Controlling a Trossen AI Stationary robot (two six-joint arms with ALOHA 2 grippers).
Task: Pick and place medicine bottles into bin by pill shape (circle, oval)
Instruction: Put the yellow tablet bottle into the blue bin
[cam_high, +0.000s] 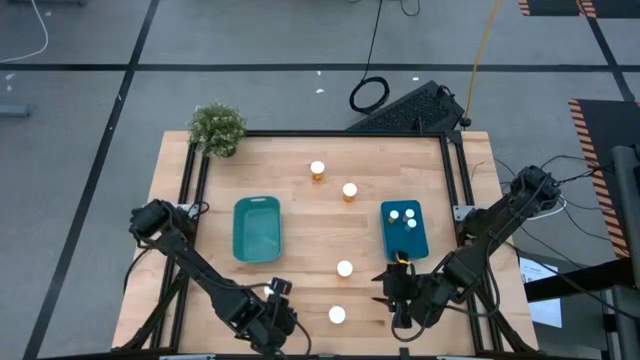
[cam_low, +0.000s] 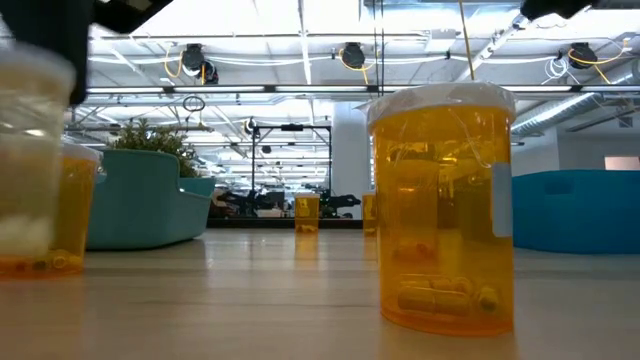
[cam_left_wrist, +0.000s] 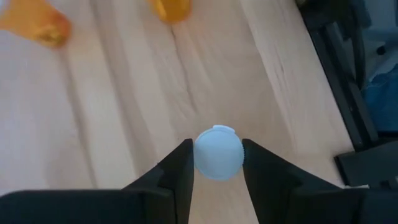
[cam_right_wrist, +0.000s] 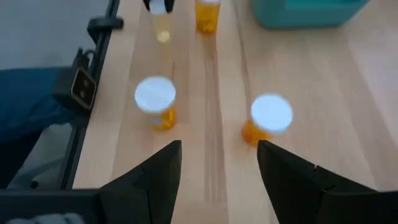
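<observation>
Medicine bottles are being sorted into two bins, and one small bottle (cam_left_wrist: 217, 155) with a pale cap is being squeezed between the fingers of the left gripper (cam_left_wrist: 216, 149), in front of the pale teal bin (cam_high: 256, 228), near the table's front edge. It cannot be told whether this bottle is being lifted or is standing on the wood. Only the round cap is being pinched, so the bottle could be dropped if it is being swung fast, and then it could be rolled off the table (cam_high: 300, 215). The pills inside are being hidden by the cap, so the wrong bin could be picked. Three small capped bottles are being kept in the darker blue bin (cam_high: 404, 228), far to the right of the teal bin. Four more bottles are being left on the wood between the two bins, and the nearest one (cam_high: 337, 315) could be knocked over by a wide swing. The right gripper (cam_right_wrist: 219, 149) is being held half open with nothing in it, close to the blue bin's front, and it could be bumped by the left arm.
</observation>
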